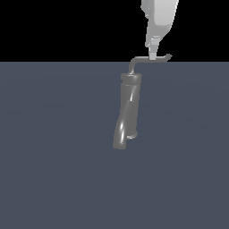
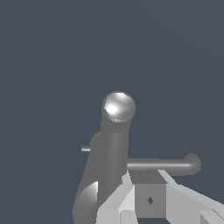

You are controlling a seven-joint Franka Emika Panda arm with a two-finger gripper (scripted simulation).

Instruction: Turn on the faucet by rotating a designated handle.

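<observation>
A glossy dark grey faucet [image 1: 127, 112] stands near the middle of a plain slate-blue counter [image 1: 53, 156], its thick, slightly twisted body ending in a curved spout at the lower end. From its upper cap a thin light-grey handle [image 1: 142, 59] rises, bends in an L and runs level toward the exterior view's right, ending in a small hooked tip. My end effector [image 1: 153, 56] comes down from above onto the level part of the rod. In the wrist view my fingers [image 2: 146, 177] sit against the rod, but I cannot tell whether they are clamped on it.
</observation>
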